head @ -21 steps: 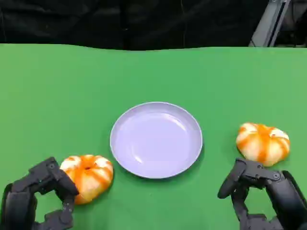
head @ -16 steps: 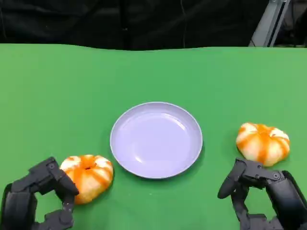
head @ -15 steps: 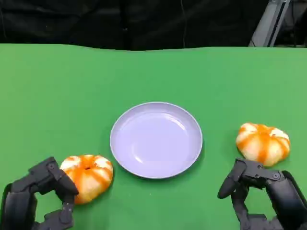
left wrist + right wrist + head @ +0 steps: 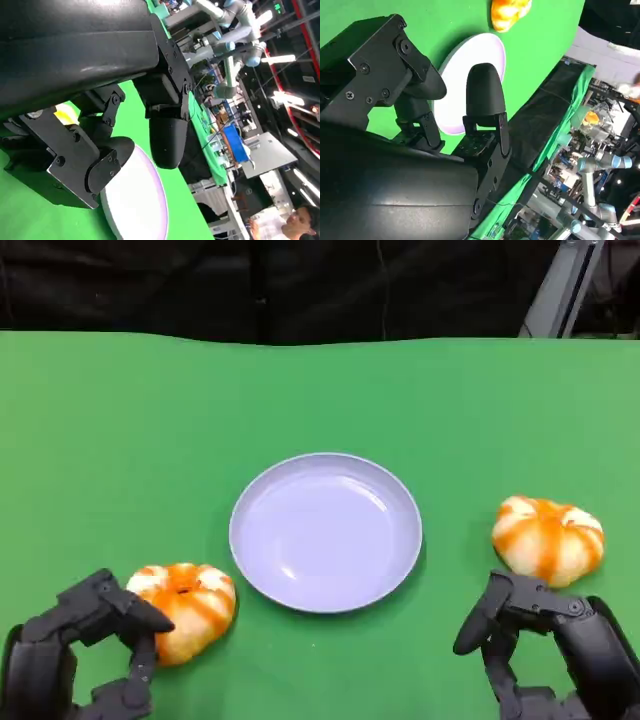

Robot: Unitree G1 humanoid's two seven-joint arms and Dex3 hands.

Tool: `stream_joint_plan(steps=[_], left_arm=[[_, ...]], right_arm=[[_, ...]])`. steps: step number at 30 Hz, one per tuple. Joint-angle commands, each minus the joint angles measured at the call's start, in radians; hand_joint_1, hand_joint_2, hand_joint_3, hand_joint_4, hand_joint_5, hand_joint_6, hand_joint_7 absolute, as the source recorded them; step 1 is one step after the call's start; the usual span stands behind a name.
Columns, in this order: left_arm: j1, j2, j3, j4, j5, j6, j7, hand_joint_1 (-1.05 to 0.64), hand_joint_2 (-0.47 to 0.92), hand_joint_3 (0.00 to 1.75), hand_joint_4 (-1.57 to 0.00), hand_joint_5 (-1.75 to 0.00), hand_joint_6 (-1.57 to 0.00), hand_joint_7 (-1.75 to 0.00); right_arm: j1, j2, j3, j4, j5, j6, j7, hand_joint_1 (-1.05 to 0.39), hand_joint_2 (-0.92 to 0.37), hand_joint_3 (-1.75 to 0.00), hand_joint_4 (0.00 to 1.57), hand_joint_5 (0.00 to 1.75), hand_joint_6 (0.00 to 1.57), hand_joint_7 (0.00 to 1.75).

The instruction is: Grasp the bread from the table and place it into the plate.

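Resting on the green table [image 4: 120, 420] at the lower left of the head view, the near bread [image 4: 185, 608] sits just beside the plate [image 4: 325, 531], not yet lifted. Since a moment ago the left hand [image 4: 85, 650] has changed only a little: one of its upper fingers [image 4: 150, 620] has swung slightly outward and still overlaps the roll's near side in the view, as it did before. The rest of that hand is spread around the roll rather than clamped, so I judge it only beginning to open. That suggests the grasp is still to come, with the lift and the carry to the plate left to do.

A second bread [image 4: 548, 538] lies on the other side of the plate, unchanged, with the right hand [image 4: 545, 650] just in front of it, fingers apart and holding nothing, in the same pose as before. In the right wrist view that hand's fingers [image 4: 482, 100] stand apart over the white plate [image 4: 462, 80], and the far bread [image 4: 509, 12] shows beyond.
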Motion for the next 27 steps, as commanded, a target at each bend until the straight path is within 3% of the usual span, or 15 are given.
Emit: stream_joint_plan(steps=[1,3,5,8,13,19,27], left_arm=[[-0.004,0.018,0.025,0.006,0.097,-0.026,0.055,-0.04,0.66,0.64,-0.77,-0.88,-0.88,-0.38],[-0.003,0.031,0.034,0.007,0.166,-0.033,0.085,-0.1,0.78,0.37,-0.76,-0.68,-0.87,-0.17],[0.006,0.046,0.04,-0.011,0.254,-0.018,0.12,-0.16,0.86,0.17,-0.64,-0.49,-0.74,-0.04],[0.02,0.07,0.039,-0.051,0.407,0.042,0.175,-0.31,0.89,0.06,-0.38,-0.32,-0.43,0.0],[0.035,0.096,0.007,-0.152,0.554,0.212,0.18,-0.52,0.9,0.02,-0.14,-0.21,-0.2,0.0],[0.032,0.156,-0.064,-0.269,0.723,0.434,0.131,-0.54,0.9,0.0,-0.15,-0.22,-0.18,-0.01],[-0.058,0.214,-0.199,-0.272,0.942,0.66,0.111,-0.55,0.89,0.0,-0.27,-0.25,-0.27,-0.03]], right_arm=[[0.003,-0.005,-0.006,-0.009,0.01,0.001,-0.002,0.12,-0.32,-1.43,0.83,1.61,0.8,1.33],[0.004,-0.002,-0.005,-0.006,0.016,-0.003,-0.001,0.12,-0.32,-1.43,0.83,1.62,0.8,1.33],[0.004,-0.001,-0.003,-0.006,0.019,-0.003,-0.001,0.12,-0.32,-1.43,0.83,1.63,0.8,1.33],[0.002,-0.002,-0.003,0.001,0.02,-0.012,-0.002,0.11,-0.33,-1.42,0.83,1.64,0.8,1.33],[0.003,-0.001,-0.001,0.0,0.022,-0.013,-0.003,0.1,-0.33,-1.43,0.84,1.65,0.8,1.34],[0.003,0.001,0.003,-0.005,0.018,-0.008,-0.003,0.11,-0.33,-1.43,0.83,1.65,0.79,1.35],[-0.002,0.004,0.005,0.008,0.02,-0.014,-0.006,0.1,-0.33,-1.43,0.84,1.64,0.79,1.35]])
